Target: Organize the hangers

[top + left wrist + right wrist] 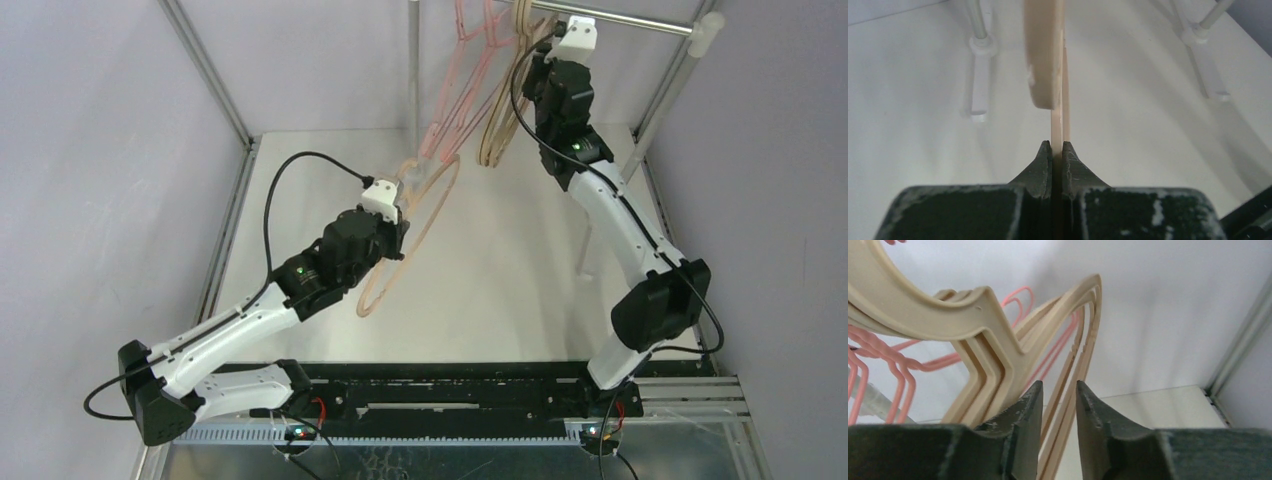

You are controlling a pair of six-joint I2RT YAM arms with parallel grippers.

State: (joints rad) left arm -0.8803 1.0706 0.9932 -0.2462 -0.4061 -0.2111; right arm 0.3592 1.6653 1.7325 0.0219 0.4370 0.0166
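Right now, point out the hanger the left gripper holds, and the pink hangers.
held hanger [1043, 50]: left wrist view, on its broad beige edge.
pink hangers [437, 132]: top view, near their lower corners.

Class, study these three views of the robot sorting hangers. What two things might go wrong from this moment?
1. The left pincer pinches the beige hanger only at its fingertips, on a thin edge; it may pivot or slip out.
2. The right pincer sits open among the hung beige hangers, close to the pink wire hangers; a careless move might snag them or knock one off the rail.
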